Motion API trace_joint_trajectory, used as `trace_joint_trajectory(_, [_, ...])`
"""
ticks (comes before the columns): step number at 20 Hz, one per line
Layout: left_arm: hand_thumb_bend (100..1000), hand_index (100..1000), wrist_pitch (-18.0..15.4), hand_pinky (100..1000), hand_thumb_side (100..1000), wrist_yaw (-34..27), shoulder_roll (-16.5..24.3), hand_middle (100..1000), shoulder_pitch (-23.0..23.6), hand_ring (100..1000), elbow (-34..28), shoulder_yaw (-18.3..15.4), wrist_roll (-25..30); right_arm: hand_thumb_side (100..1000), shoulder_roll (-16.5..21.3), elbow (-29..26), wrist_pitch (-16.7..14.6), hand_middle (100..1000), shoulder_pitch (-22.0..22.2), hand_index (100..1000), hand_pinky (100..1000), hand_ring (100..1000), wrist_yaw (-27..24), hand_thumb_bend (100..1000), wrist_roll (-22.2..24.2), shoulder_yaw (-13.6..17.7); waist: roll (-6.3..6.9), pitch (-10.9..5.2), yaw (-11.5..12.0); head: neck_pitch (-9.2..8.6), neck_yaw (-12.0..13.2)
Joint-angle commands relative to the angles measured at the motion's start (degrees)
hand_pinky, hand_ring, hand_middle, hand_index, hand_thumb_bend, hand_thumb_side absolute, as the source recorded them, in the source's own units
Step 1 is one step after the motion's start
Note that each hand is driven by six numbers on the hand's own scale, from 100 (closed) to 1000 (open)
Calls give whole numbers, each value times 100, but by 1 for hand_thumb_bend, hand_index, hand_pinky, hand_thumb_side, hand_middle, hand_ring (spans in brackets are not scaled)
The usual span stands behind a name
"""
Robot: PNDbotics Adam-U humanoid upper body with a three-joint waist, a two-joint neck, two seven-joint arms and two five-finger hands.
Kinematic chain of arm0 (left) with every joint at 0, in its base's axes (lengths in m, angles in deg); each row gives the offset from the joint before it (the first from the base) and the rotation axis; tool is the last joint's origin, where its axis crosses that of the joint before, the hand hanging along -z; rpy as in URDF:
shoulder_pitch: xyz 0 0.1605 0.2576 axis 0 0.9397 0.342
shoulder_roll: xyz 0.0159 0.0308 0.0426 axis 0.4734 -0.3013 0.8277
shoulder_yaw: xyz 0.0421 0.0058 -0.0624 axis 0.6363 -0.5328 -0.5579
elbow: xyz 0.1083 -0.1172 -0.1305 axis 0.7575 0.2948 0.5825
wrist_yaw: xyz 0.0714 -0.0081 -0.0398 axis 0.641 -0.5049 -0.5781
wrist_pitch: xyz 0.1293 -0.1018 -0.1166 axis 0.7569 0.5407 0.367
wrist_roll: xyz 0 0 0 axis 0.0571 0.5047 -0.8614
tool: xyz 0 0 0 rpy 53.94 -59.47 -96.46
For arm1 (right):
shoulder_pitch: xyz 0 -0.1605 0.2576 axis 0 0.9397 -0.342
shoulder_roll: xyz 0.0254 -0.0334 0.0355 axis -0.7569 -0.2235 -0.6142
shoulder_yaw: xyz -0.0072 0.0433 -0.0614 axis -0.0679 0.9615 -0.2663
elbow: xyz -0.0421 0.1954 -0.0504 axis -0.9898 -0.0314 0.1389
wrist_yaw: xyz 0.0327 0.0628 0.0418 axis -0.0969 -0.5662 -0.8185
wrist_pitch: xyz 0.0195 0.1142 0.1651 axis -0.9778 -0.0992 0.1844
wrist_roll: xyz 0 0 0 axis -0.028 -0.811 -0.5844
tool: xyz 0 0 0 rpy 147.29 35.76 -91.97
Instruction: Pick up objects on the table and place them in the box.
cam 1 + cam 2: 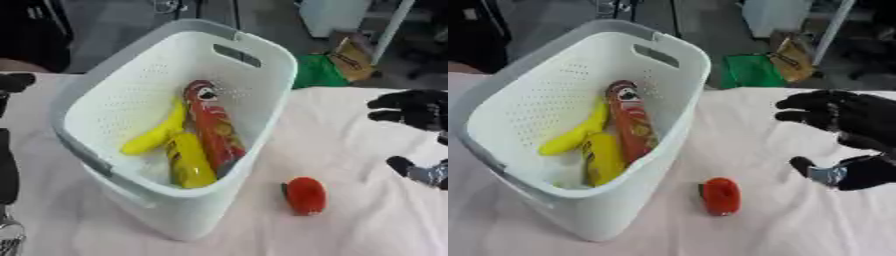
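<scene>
The right robot hand (846, 127) comes in from the right edge, raised above the surface (780, 220) and touching nothing. Its black fingers (802, 102) reach toward the left, spread and only slightly bent, stacked one above the other. The thumb (808, 167) sits lower, apart from the fingers, pointing left as well, with a silver-grey part just behind its tip. The palm faces left and a little downward, the gap between thumb and fingers wide (nothing lies in it).

Of the left arm, only black parts (7, 165) show along the left edge; a dark rounded piece (16, 81) sits higher up, and whether that is the left robot hand cannot be made out.
</scene>
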Motion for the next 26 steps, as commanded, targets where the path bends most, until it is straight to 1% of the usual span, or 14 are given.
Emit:
trace_joint_trajectory(1, [100,728,1,678,931,-20,-11,661,-80,568,-70,15,28,906,-175,109,13,982,-282,1000,972,1000,-25,203,258,15,24,-147,-9,-71,3])
trace_joint_trajectory(5, [100,728,9,678,930,-23,-7,662,-87,569,-70,13,29,896,-459,188,-19,989,-538,1000,978,1000,141,204,529,-74,39,-146,-8,-59,76])
trace_joint_trajectory(8, [100,728,22,678,930,-20,3,662,-78,569,-70,20,36,865,-689,265,-44,997,-737,1000,979,1000,394,216,803,-187,46,-164,-41,-72,133])
trace_joint_trajectory(11, [100,728,40,678,930,-12,32,663,-54,569,-70,14,28,881,-907,358,20,998,-861,1000,980,1000,609,197,952,-246,50,-196,-88,-72,222])
trace_joint_trajectory(12, [100,728,44,679,931,-9,40,663,-43,569,-70,13,24,866,-968,387,62,996,-894,1000,976,1000,663,192,966,-253,49,-206,-107,-84,260])
trace_joint_trajectory(14, [100,728,47,679,930,-5,49,663,-23,569,-70,10,16,876,-1071,403,156,991,-933,1000,976,1000,772,178,952,-263,49,-219,-137,-115,321])
trace_joint_trajectory(15, [100,728,50,679,930,-4,54,663,-12,569,-70,9,12,865,-1135,406,204,991,-948,1000,976,1000,796,177,943,-262,51,-225,-156,-121,348])
trace_joint_trajectory(16, [100,728,50,678,911,-3,55,663,-5,569,-70,7,8,874,-1211,405,248,980,-959,1000,977,1000,791,136,931,-253,54,-230,-171,-131,366])
trace_joint_trajectory(17, [100,728,52,678,911,-5,57,663,2,569,-70,6,3,874,-1300,399,291,980,-970,1000,977,1000,760,136,920,-239,58,-233,-187,-144,380])
trace_joint_trajectory(18, [100,728,55,679,915,-6,59,663,9,569,-70,5,-3,905,-1378,387,329,974,-984,1000,975,1000,725,100,908,-221,63,-234,-200,-153,393])
trace_joint_trajectory(19, [100,728,58,679,915,-7,61,663,15,569,-70,3,-9,905,-1449,374,366,974,-998,1000,975,1000,694,100,886,-201,68,-235,-211,-160,405])
trace_joint_trajectory(20, [100,728,60,679,926,-7,61,664,18,569,-70,1,-14,935,-1518,363,413,965,-1017,1000,967,1000,683,100,847,-173,75,-236,-221,-161,412])
trace_joint_trajectory(22, [100,728,60,679,928,-3,64,664,22,569,-70,1,-18,939,-1638,357,501,966,-1044,1000,964,1000,745,100,760,-153,82,-236,-233,-161,413])
trace_joint_trajectory(26, [100,729,64,679,927,-5,66,665,32,569,-70,6,-25,946,-1822,398,510,960,-1075,1000,966,1000,1006,100,729,-235,90,-233,-242,-168,413])
